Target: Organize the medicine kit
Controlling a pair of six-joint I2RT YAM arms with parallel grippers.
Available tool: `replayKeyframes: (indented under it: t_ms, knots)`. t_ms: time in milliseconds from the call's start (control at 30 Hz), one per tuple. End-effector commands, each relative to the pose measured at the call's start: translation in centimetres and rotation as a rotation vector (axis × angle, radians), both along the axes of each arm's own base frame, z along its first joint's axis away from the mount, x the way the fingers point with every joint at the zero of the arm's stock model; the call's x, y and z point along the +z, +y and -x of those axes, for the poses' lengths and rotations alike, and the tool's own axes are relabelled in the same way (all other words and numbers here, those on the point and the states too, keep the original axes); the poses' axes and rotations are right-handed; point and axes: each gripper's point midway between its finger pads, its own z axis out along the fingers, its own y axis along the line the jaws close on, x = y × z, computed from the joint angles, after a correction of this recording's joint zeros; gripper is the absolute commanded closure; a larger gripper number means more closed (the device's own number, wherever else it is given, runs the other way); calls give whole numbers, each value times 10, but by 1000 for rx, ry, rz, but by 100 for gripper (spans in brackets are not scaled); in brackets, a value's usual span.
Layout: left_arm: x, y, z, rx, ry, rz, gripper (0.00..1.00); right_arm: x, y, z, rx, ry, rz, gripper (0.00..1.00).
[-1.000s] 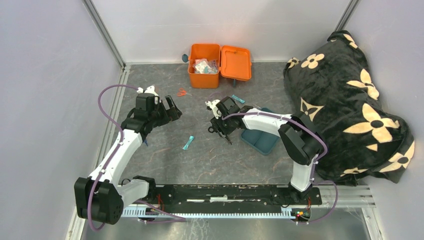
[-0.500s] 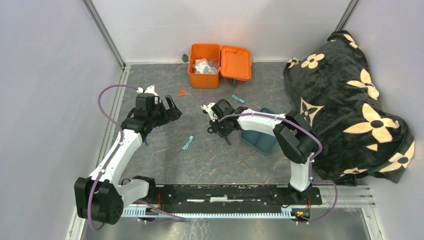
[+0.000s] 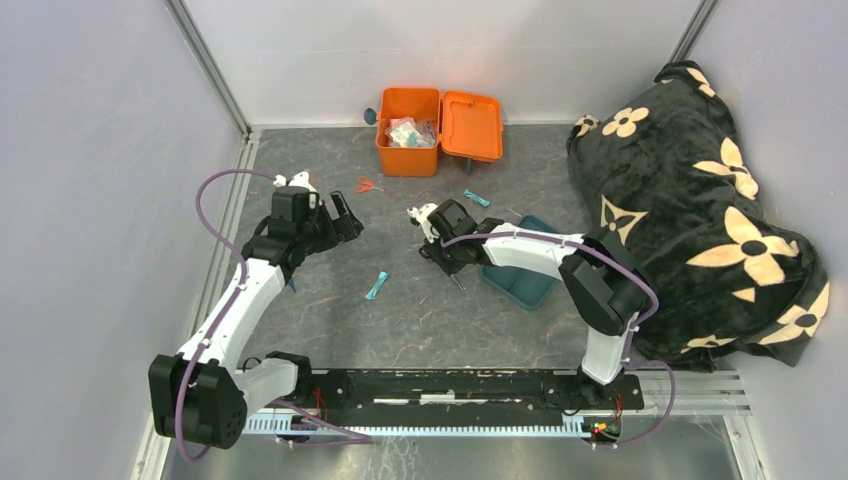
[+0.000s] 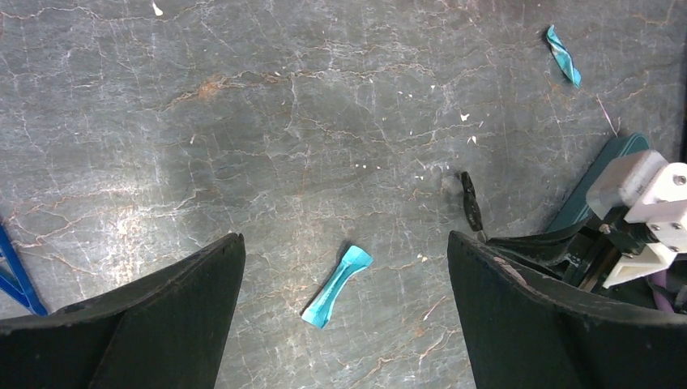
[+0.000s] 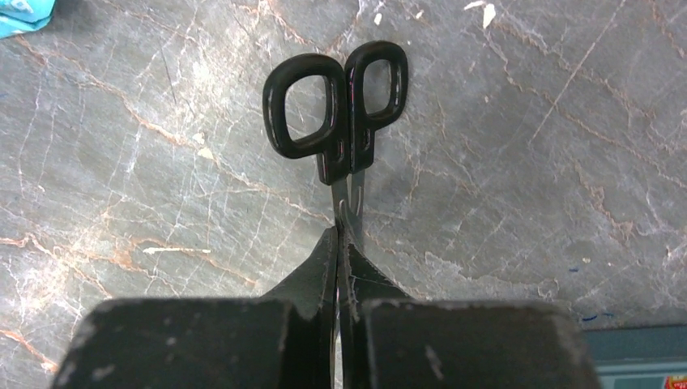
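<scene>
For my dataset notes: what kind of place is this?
Probably a robot test cell, not a home: left arm and right arm bolted to one rail, plain grey walls with metal posts, a marbled tabletop.

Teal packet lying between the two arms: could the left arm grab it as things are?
Probably yes: the left fingers are wide open and the teal packet lies uncovered on the table a short way off from them.

Scissors [image 5: 344, 158] blades hidden between jaws; medicine kit [image 3: 407, 160] contents too small
</scene>
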Motion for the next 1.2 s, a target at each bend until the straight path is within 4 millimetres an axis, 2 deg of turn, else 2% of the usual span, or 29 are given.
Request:
replayKeyframes:
  t_ms: [0, 367, 400, 500, 567, 767, 1000, 1067, 1167]
  knots:
    - [9, 2, 0, 8, -30, -2, 0, 28, -1, -6, -56, -58, -58, 100]
    - [10, 3, 3, 10, -34, -3, 0, 23, -5, -9, -81, -55, -43, 100]
    - [9, 3, 3, 10, -33, -3, 0, 23, -4, -10, -76, -56, -45, 96]
    - [9, 3, 4, 9, -32, -3, 0, 23, 2, -9, -49, -51, -55, 72]
    - [9, 3, 3, 7, -33, -1, 0, 21, 6, -9, -22, -36, -51, 62]
    - [8, 1, 3, 4, -28, 9, 0, 5, 8, -7, 8, -6, -6, 55]
    - [5, -2, 5, -2, -20, 25, 0, -14, 2, -7, 11, -11, 93, 56]
    - [4, -4, 5, -4, -17, 33, 0, -19, -3, -6, 7, -16, 125, 62]
    - [2, -8, 5, -14, -12, 59, 0, -26, -9, -2, 1, -10, 153, 81]
